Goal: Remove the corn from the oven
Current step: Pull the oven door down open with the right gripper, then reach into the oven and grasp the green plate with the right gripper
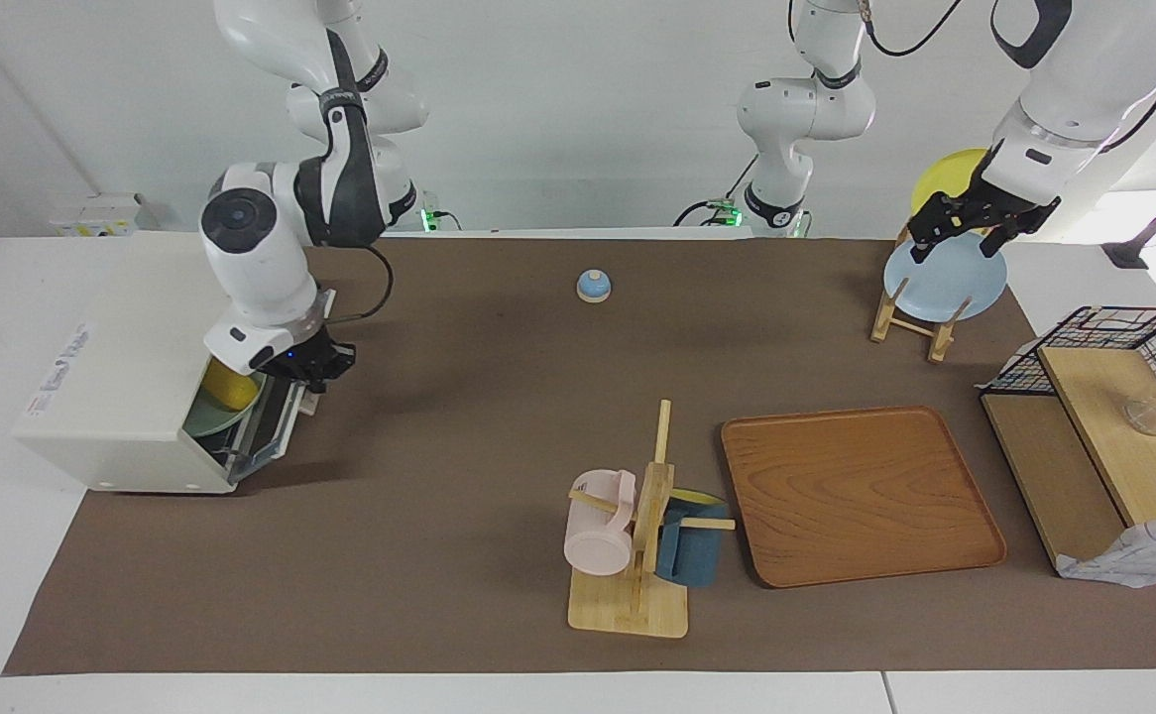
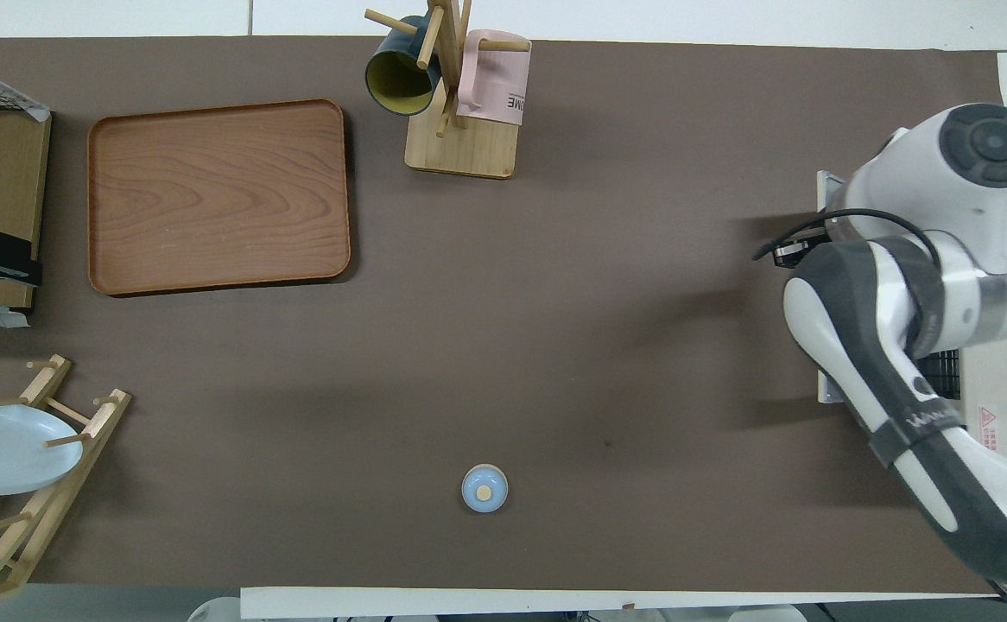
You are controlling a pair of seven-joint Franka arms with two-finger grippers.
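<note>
The cream-white oven (image 1: 117, 387) stands at the right arm's end of the table with its glass door (image 1: 266, 431) partly open. Inside, the yellow corn (image 1: 229, 389) lies on a green plate (image 1: 216, 421). My right gripper (image 1: 318, 369) is at the oven's mouth, just above the open door and beside the corn; whether it touches the corn does not show. In the overhead view the right arm (image 2: 909, 345) covers the oven, and the corn is hidden. My left gripper (image 1: 957, 243) is open and empty, and waits over the plate rack.
A wooden rack (image 1: 920, 317) holds a pale blue plate (image 1: 945, 283) and a yellow plate (image 1: 945, 174). A wooden tray (image 1: 856, 496), a mug tree (image 1: 637, 535) with a pink and a blue mug, a small blue bell (image 1: 593, 286) and a wire-mesh basket (image 1: 1113, 357) with wooden boards are also on the table.
</note>
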